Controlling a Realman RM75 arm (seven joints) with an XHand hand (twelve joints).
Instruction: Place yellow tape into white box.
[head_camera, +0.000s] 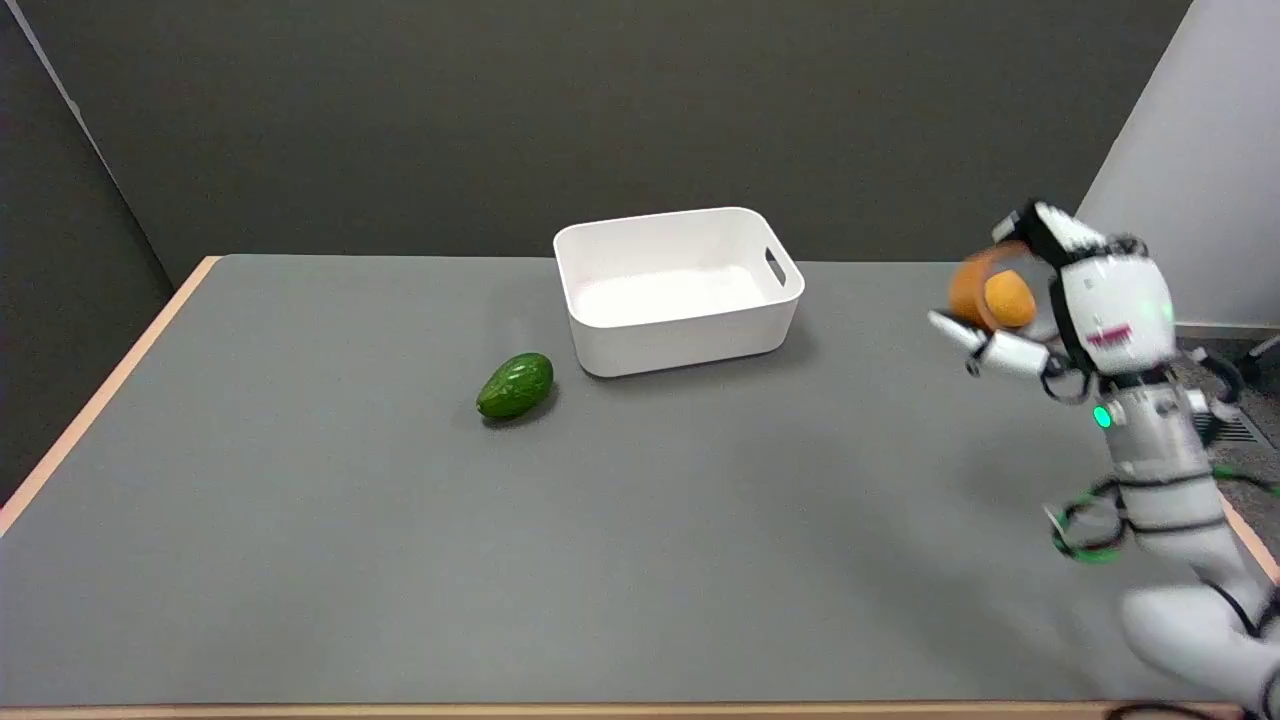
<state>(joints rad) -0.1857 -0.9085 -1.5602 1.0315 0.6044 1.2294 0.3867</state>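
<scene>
Tape (990, 296) sits gripped in the right hand (1060, 300), up in the air; next, carry it left over the white box (678, 345).

a: what colours show?
b: a grey desk (300, 520) edged in pale wood, a plain white box (678, 290), a bumpy green avocado (515, 385).
a: and the tape?
b: orange-yellow tape (990, 295), in a black-and-white hand (1050, 300).

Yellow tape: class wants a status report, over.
Right hand holds yellow tape in the air, right of white box. Box looks empty. Avocado sits left of box, off the path.
</scene>
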